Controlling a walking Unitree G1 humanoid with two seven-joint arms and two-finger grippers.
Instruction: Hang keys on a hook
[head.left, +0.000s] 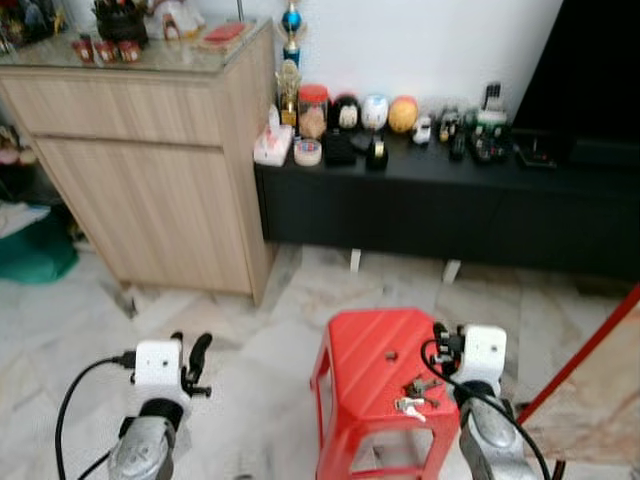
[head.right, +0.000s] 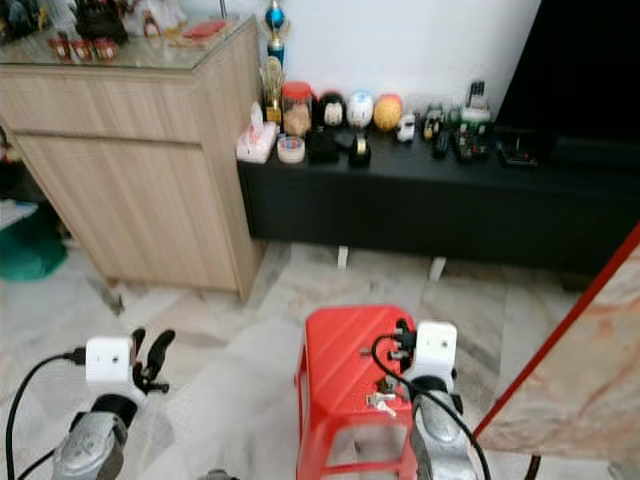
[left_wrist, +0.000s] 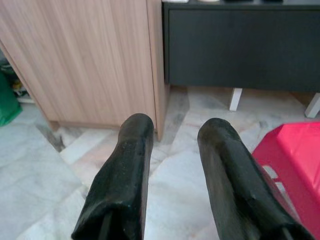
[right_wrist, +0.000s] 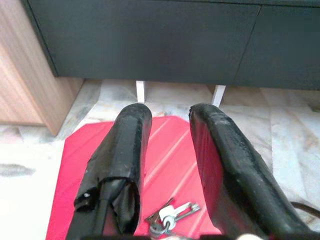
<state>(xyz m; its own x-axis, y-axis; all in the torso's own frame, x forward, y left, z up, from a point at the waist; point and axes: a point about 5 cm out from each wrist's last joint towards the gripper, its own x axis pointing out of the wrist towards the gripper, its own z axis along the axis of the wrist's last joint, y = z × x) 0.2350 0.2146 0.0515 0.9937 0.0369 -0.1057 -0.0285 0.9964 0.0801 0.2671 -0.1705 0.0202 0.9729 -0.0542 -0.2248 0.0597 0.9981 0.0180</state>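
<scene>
Keys (right_wrist: 167, 216): small metal bunch with a pale tag, lying flat on the near part of the stool (head.left: 370, 345) top, toward its right edge. Stool is glossy red moulded plastic, square top with shallow diagonal ribs and a small centre hole, splayed legs, standing on pale veined marble floor (head.left: 250, 350). Right gripper (right_wrist: 165, 130) hovers over the stool with the keys below and between its fingers, jaws spread, nothing pinched; fingers (right_wrist: 125, 150) are thick, matte black, rubbery, rounded at the tips. Right wrist block is white, with a black cable looping beside it. Left gripper (left_wrist: 172, 132) hangs over bare floor left of the stool, well apart from it, jaws likewise spread and empty. Beyond the stool, a long low black cabinet (head.left: 440, 210) on short white feet runs along a white wall; its top carries a row of small rounded ornaments, a red-lidded jar (head.left: 313, 108) and a tape roll. Left of it and touching, a taller cabinet (head.left: 150, 170) in light wood grain with a glass top bearing small clutter. A red-edged marble-patterned panel (head.left: 590, 390) leans at far right
</scene>
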